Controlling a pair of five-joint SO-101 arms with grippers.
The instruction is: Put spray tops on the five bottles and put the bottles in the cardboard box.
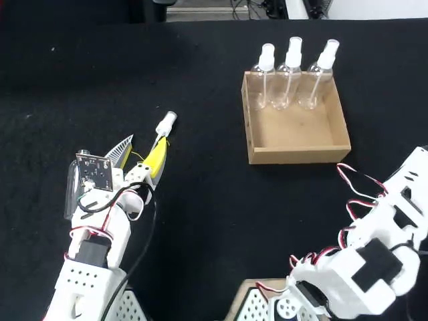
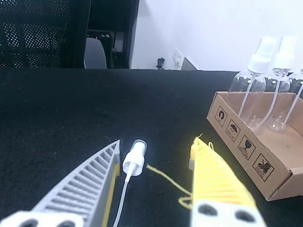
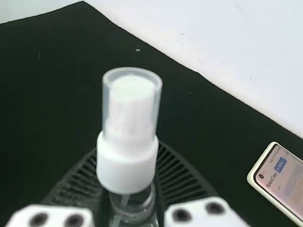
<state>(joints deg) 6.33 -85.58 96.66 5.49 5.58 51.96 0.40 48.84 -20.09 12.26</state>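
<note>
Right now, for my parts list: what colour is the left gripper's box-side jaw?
Yellow; left gripper, best in left wrist view.
</note>
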